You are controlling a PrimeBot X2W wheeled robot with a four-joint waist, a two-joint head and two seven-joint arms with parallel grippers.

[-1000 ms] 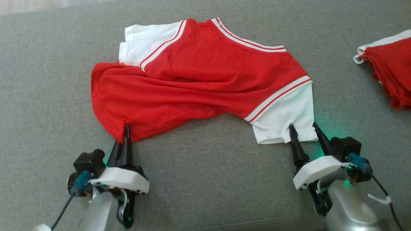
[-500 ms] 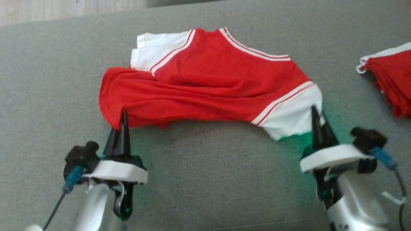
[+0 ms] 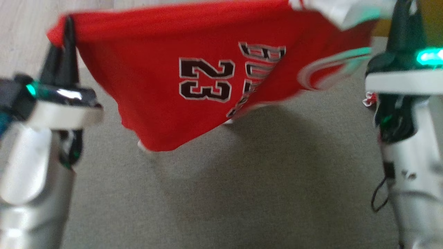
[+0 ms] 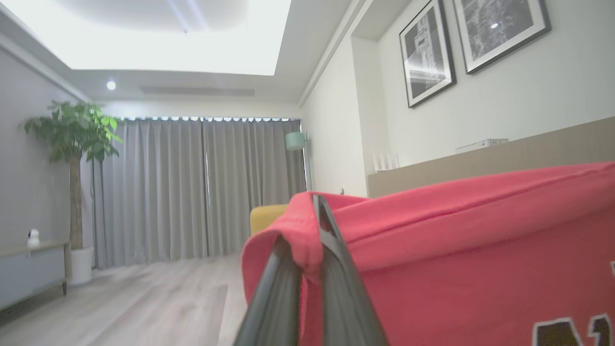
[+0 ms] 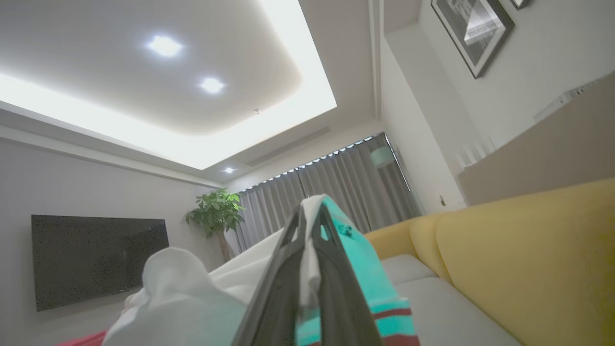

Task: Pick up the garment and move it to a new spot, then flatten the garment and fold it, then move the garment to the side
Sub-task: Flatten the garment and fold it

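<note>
The garment, a red jersey numbered 23, hangs across the upper frame above the grey cushion. At upper left, the left gripper is clamped on a bunched red edge. At upper right, the right gripper pinches the white sleeve. The cloth looks light and limp, sagging mid-span, so it is probably best held by its corners and kept taut.
</note>
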